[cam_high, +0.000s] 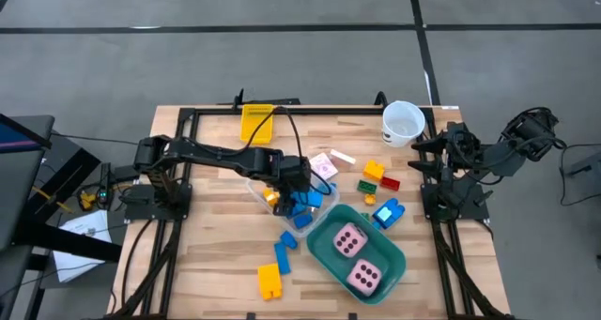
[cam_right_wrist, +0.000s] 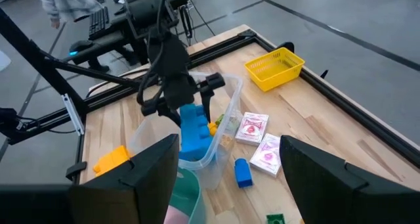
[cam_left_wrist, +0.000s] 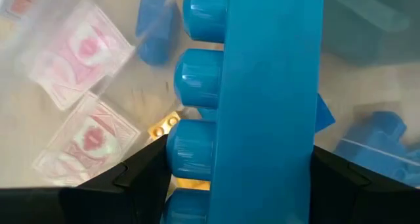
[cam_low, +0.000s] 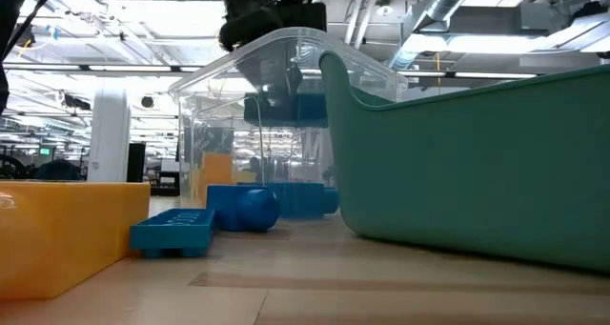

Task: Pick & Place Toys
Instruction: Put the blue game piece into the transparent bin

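Note:
My left gripper is over a clear plastic tub at the table's middle, shut on a long blue brick. In the right wrist view the brick hangs inside the clear tub. Other blue bricks and a yellow piece lie in the tub. Two pink dice lie in the teal tub. Pink-white cards and yellow, red, green and blue bricks lie on the table. My right gripper is open and empty at the right edge. My left gripper pinches the long blue brick between its two fingers, one finger on the studded face, the other on the opposite face. The fingers point down and lie across the brick near one end. The brick lies roughly level, crosswise to them, clear of the tub's floor.
A white cup stands at the far right and a yellow basket at the far edge. Loose blue bricks and a yellow-orange brick lie toward the near edge, left of the teal tub.

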